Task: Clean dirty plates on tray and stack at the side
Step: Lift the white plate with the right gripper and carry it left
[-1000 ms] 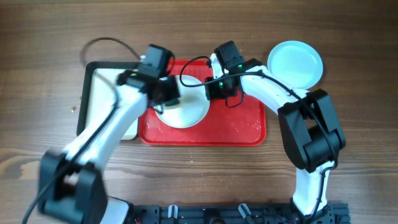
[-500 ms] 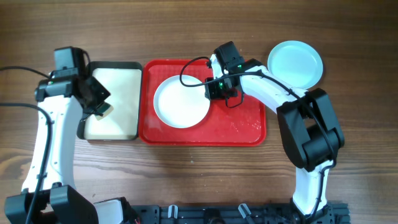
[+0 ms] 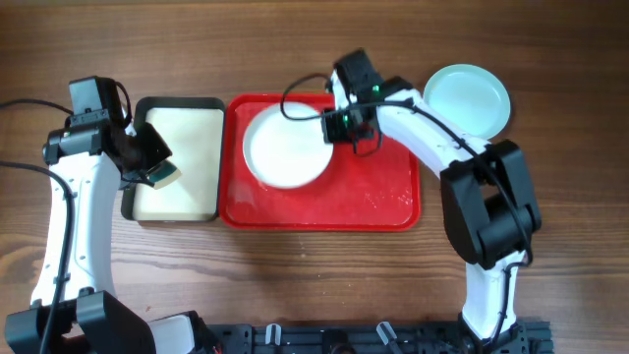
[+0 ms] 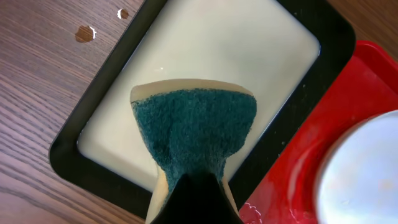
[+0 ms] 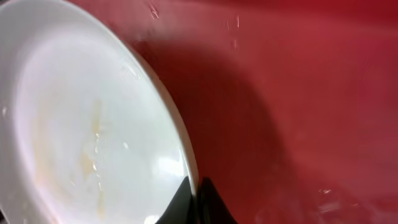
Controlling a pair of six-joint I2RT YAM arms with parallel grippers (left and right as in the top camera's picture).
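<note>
Your right gripper (image 3: 344, 126) is over the tray (image 3: 383, 202), toward its far edge. Its fingers are closed on the right rim of the white plate (image 3: 280, 152). That plate is lifted just above the tray, over its left half. In the right wrist view the shadow under the pinched edge suggests it's tipped up a bit, but you can't be sure.

Your left gripper (image 3: 155, 169) is off the tray's left side, fingers clamped on the sponge (image 4: 193, 130), green scrub face toward the camera. It hangs over the black-rimmed tray (image 3: 177, 101), which lies just beside the red one. The sponge doesn't touch the cream inside.

Progress: a pale-blue plate (image 3: 470, 98) lies on the table (image 3: 295, 275) off the tray's far right corner, so the side stack looks started. You can't tell whether a second plate lies under it.

The white plate looks like the only one left from the tray. Faint yellowish smears (image 5: 90, 155) show on it, so by my read it's not clean yet.

Left to do: finish wiping if needed, then carry it over and set it on the pale-blue one.
</note>
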